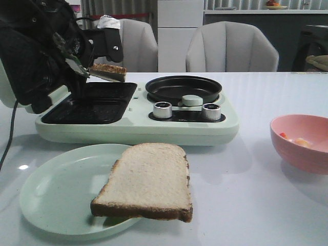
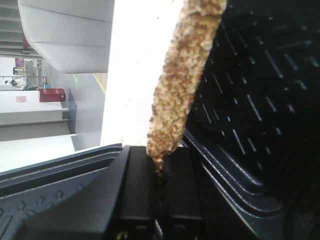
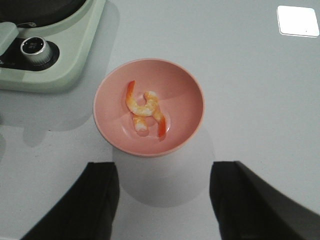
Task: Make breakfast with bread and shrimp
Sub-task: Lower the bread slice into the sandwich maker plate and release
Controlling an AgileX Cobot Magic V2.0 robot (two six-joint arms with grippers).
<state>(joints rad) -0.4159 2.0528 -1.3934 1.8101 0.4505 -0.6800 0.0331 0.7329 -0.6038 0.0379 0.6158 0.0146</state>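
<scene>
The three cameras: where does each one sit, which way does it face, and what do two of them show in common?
Front view: faces forward over the table at the breakfast maker, plate and bread; the left gripper shows.
Left wrist view: on the left arm, looks along its fingers pinching a toasted slice above the grill plate.
Right wrist view: on the right arm, looks down at shrimp; open fingers show.
Front and right wrist views share the pink bowl.
</scene>
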